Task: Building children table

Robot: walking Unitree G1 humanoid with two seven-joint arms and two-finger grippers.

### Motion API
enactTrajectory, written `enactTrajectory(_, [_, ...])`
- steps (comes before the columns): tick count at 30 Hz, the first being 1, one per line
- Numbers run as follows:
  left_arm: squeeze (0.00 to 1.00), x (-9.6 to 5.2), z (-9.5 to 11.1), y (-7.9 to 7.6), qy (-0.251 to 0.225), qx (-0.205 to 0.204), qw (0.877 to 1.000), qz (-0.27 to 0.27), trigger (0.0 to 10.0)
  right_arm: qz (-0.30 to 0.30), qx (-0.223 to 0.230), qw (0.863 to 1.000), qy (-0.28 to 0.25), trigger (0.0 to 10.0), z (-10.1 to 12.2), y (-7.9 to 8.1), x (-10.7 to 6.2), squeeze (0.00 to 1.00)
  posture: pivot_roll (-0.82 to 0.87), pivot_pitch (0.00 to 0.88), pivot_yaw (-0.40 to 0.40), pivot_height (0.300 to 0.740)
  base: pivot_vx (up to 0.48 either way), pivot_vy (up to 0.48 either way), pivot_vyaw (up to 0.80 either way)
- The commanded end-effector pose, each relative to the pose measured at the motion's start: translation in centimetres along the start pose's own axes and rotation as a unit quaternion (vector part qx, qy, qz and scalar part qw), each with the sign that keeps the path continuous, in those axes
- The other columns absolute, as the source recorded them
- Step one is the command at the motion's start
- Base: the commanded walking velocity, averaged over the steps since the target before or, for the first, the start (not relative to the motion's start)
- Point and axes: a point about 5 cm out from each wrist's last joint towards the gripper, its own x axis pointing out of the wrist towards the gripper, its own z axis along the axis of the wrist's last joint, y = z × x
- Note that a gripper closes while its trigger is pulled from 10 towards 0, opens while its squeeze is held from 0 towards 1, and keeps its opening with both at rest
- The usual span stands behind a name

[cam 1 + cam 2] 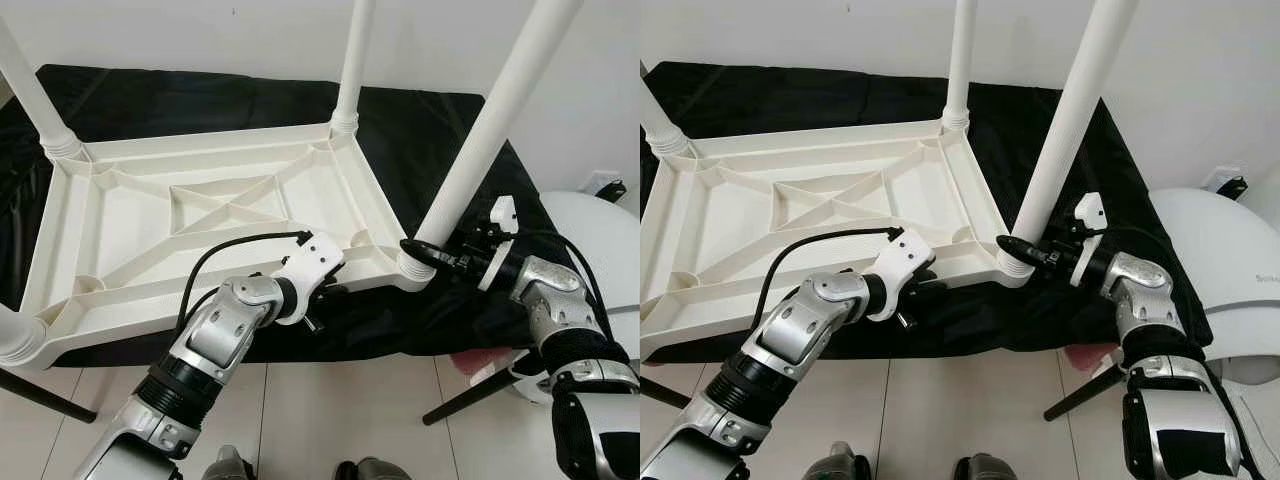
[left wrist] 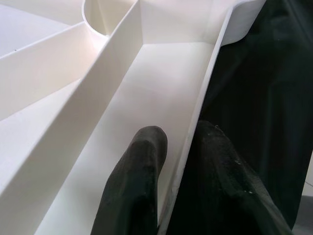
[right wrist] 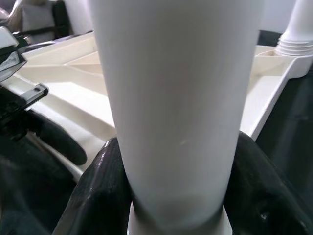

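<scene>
**Both grippers clamped on the upturned table**

The right gripper (image 3: 171, 196) closes around the white round plastic leg (image 1: 478, 140) just above its corner socket. The left gripper (image 2: 181, 171) pinches the near rim of the white ribbed plastic tabletop (image 1: 200, 215), lying upside down on a black cloth (image 1: 420, 120).

You lose the tops of the two right-hand white legs (image 1: 485, 130) past the upper frame edge. The left gripper (image 1: 322, 296) has its fingertips tucked behind its own white housing at lower centre. The upturned tabletop (image 1: 200, 215) runs off the left edge, and the grey object (image 1: 232, 466) at the bottom is cropped beyond telling.
</scene>
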Motion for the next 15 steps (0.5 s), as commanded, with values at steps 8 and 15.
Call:
enactTrajectory(8, [0.00,0.1,0.0,-1.0,0.002,0.001,0.999,-0.032,10.0,-0.133,-0.006,0.991,-0.033,0.0,0.0,0.5,0.6,0.00,-0.03,0.065,-0.067,0.740,0.000,0.000,0.00])
enactTrajectory(15, [0.00,0.2,0.0,-1.1,0.001,0.000,0.999,-0.032,10.0,-0.224,0.019,0.974,-0.035,0.0,-0.5,2.2,1.6,0.00,-0.02,0.057,-0.074,0.740,0.000,0.000,0.00])
